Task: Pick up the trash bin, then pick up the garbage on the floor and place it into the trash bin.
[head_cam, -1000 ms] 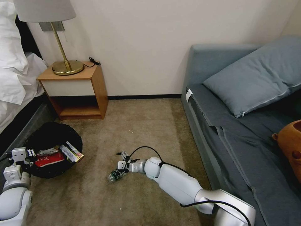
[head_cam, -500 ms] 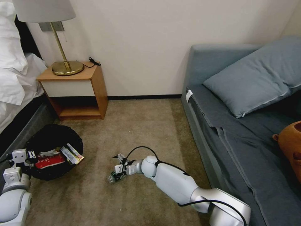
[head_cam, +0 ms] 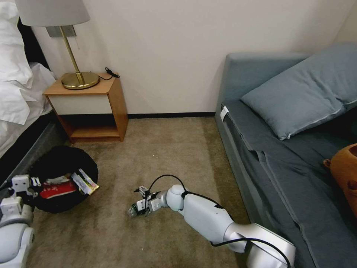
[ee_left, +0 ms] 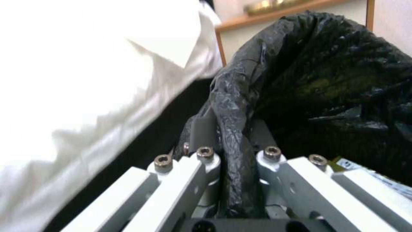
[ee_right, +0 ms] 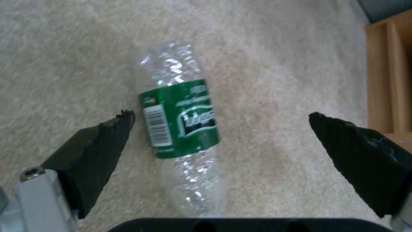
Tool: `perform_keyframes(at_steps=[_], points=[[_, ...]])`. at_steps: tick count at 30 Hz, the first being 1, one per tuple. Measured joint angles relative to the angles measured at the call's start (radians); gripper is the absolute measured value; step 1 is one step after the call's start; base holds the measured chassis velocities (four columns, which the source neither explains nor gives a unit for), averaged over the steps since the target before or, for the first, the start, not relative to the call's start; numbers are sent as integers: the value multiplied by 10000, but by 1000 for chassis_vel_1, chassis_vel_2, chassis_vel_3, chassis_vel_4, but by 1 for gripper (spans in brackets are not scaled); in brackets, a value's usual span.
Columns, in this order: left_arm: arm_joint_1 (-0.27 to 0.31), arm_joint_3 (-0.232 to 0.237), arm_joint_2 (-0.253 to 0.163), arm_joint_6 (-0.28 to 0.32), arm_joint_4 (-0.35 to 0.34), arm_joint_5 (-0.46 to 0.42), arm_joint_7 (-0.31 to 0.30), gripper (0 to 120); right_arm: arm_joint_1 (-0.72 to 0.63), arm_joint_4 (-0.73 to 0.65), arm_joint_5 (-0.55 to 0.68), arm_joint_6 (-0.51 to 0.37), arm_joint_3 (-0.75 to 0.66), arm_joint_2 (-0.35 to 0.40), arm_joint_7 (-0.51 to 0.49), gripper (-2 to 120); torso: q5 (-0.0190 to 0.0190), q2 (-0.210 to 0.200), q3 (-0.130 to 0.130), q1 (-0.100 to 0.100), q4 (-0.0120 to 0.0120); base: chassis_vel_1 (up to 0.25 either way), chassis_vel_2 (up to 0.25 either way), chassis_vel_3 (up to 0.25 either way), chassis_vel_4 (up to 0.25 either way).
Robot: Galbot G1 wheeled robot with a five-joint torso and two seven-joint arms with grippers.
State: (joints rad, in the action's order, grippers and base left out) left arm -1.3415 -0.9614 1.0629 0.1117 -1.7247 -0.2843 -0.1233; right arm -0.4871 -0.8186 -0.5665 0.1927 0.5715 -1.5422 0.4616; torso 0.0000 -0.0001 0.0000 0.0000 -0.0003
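We are on the last pickup: the bin already holds a red-and-white packet, a gold-brown wrapper and a pale scrap we cannot name, and the bottle is the one piece we can see on the carpet. In the head view the bin sits at about 9 o'clock from the bottle, well apart from it, close against the bed and in front of the nightstand. Our left gripper is clamped on the bin's rim, the black liner pinched between its jaws in the left wrist view, so we judge the bin to be held rather than merely touched. Our right gripper is down low over the bottle with its jaws spread wide; in the right wrist view one dark pad lies just beside the green label and the other pad stands well off on the far side, so the bottle lies between them but off centre. It is on its side, and neither pad looks to be touching it. The next move, as we judge it, calls for centring the jaws across the label band, settling to the carpet and closing gently, since thin clear plastic may buckle or roll away. Then comes a lift and a carry toward 9 o'clock to drop it into the bin's wide mouth.
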Motion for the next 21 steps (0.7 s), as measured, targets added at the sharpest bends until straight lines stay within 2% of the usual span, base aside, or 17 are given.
perform_keyframes(at_steps=[2,6,7,15,21], points=[[230,73,-94,377,-289,-169,-203,4,90,273,13,-12,222,-82,17,100,0,0,0,0,-1,0,0,0,0],[342,160,-102,521,-418,-235,-296,4,209,711,17,-6,475,-302,17,100,1,0,0,0,1,0,0,0,0],[349,227,-40,540,-435,-236,-302,4,328,1173,12,45,647,-541,-5,100,0,0,0,0,5,0,0,0,0],[48,265,206,208,-218,-246,-205,4,906,2486,41,276,1166,-672,-190,100,-2,0,1,0,4,0,0,0,0],[-206,246,273,33,-280,-255,-118,4,1016,2940,36,343,1269,-672,-271,100,-2,0,0,0,3,0,0,0,0]])
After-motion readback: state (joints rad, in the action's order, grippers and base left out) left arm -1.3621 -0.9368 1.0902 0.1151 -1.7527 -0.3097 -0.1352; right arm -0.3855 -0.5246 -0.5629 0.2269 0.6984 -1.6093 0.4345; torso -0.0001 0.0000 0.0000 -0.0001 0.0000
